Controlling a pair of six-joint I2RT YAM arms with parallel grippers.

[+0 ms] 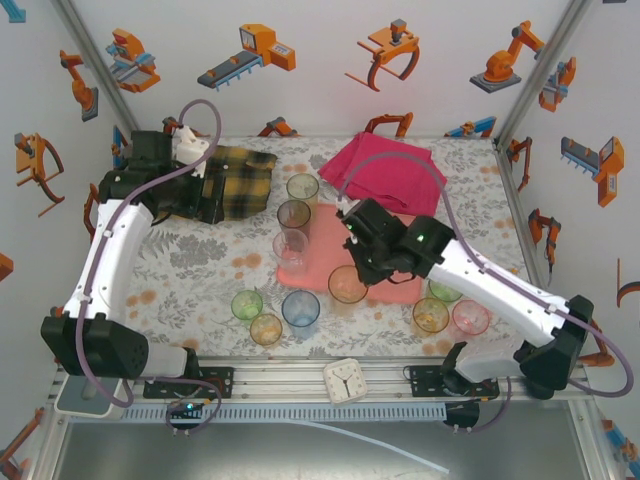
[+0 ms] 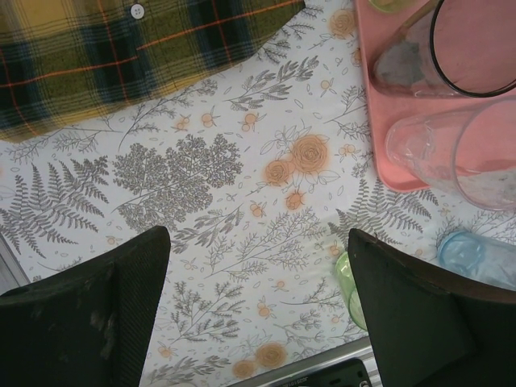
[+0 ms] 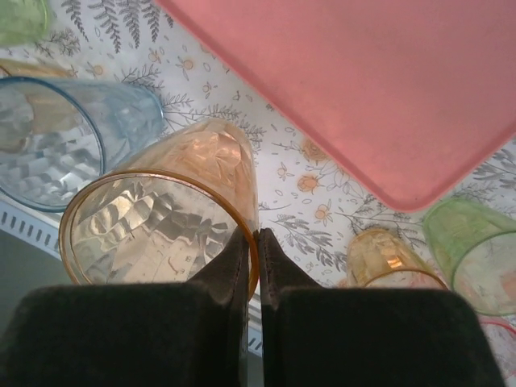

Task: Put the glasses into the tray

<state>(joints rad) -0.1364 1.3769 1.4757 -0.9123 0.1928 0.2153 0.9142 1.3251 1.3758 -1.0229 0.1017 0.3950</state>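
**Right gripper pinches orange glass at tray's near edge**

The right gripper [image 3: 251,240] is clamped on the rim of the orange glass [image 3: 153,222], one finger inside and one outside. From above, that glass sits at the near edge of the tray [image 1: 325,258]; whether it rests there I cannot tell. Three glasses stand along the tray's left side: olive glass [image 1: 302,187] farthest, then grey glass [image 1: 293,214], then clear glass [image 1: 291,243]. On the table [image 1: 190,270], near-left of the tray, are a green glass [image 1: 247,304], an amber glass [image 1: 266,328] and a blue glass [image 1: 300,308]. A pink glass [image 1: 470,317] stands near-right. The left gripper [image 2: 258,314] hangs with jaws wide apart, holding nothing, over the table left of the tray, near the plaid cloth [image 2: 121,56]. A white clock [image 1: 346,380] lies at the near edge.
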